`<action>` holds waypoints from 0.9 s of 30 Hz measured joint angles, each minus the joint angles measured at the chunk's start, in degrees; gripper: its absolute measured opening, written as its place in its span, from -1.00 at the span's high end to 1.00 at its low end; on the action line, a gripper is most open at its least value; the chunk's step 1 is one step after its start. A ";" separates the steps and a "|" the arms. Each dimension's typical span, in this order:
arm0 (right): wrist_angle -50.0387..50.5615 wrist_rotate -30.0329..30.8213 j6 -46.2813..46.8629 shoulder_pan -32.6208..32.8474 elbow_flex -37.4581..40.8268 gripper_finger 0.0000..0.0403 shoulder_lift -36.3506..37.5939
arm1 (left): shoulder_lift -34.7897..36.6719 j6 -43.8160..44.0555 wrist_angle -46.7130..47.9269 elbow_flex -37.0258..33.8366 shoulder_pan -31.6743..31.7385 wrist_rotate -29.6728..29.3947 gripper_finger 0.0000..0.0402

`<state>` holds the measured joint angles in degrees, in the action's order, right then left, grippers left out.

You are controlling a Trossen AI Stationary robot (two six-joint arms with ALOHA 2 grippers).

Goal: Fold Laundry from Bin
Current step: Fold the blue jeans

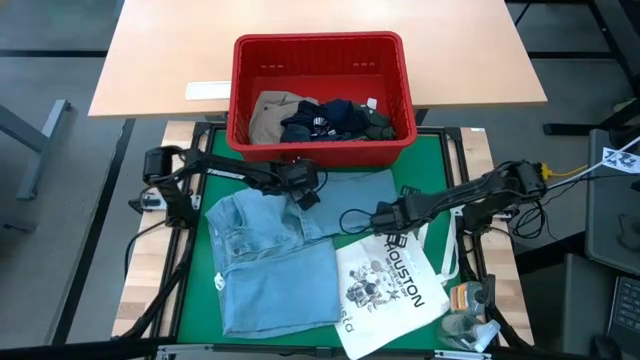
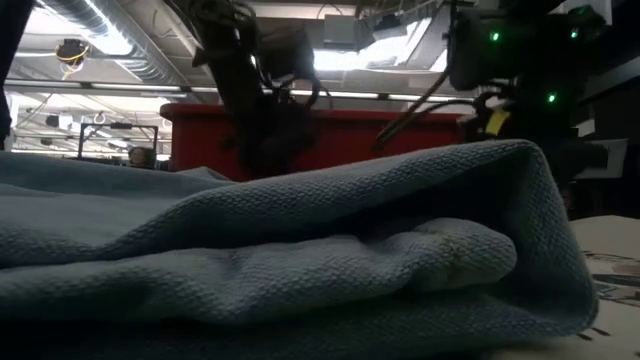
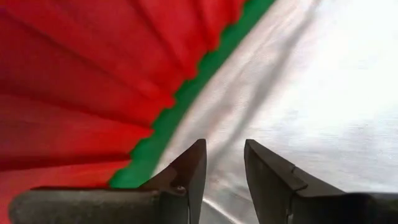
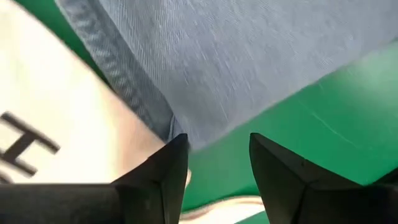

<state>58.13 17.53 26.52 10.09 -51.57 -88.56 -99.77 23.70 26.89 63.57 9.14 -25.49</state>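
Observation:
A light blue denim garment [image 1: 270, 260] lies spread on the green mat [image 1: 440, 160], partly folded over itself; it fills the low view [image 2: 300, 260]. The red bin [image 1: 318, 40] stands at the mat's far edge with khaki [image 1: 268, 115], navy [image 1: 320, 120] and dark green [image 1: 380, 122] laundry inside. My left gripper [image 1: 303, 195] is open above the denim's far edge [image 3: 311, 93], close to the bin's wall [image 3: 74, 74]. My right gripper [image 1: 378, 218] is open at the denim's right edge [image 4: 249, 62], over bare mat [image 4: 323, 124] beside the tote bag.
A white tote bag printed "HOUSTON" [image 1: 390, 285] lies on the mat's near right part, overlapping the denim's right edge. Small clutter [image 1: 470, 310] sits at the near right corner. Behind the bin is a wooden tabletop with a white sheet [image 1: 208, 90].

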 joint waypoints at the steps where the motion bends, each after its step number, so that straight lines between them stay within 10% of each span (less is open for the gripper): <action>1: 0.02 -0.53 0.04 0.00 0.00 0.16 0.96 | 0.87 0.02 -0.28 0.00 -0.22 1.37 0.48; 11: -9.53 2.14 0.16 0.00 -0.03 0.16 5.39 | 3.29 0.19 -12.47 0.09 -6.37 19.74 0.48; 27: -20.98 1.60 -0.63 0.02 -0.13 0.16 -5.90 | -8.42 0.15 -12.58 0.07 -17.78 12.73 0.48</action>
<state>37.14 19.13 25.89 10.11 -51.70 -94.46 -108.19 23.85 14.31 63.64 -8.64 -12.76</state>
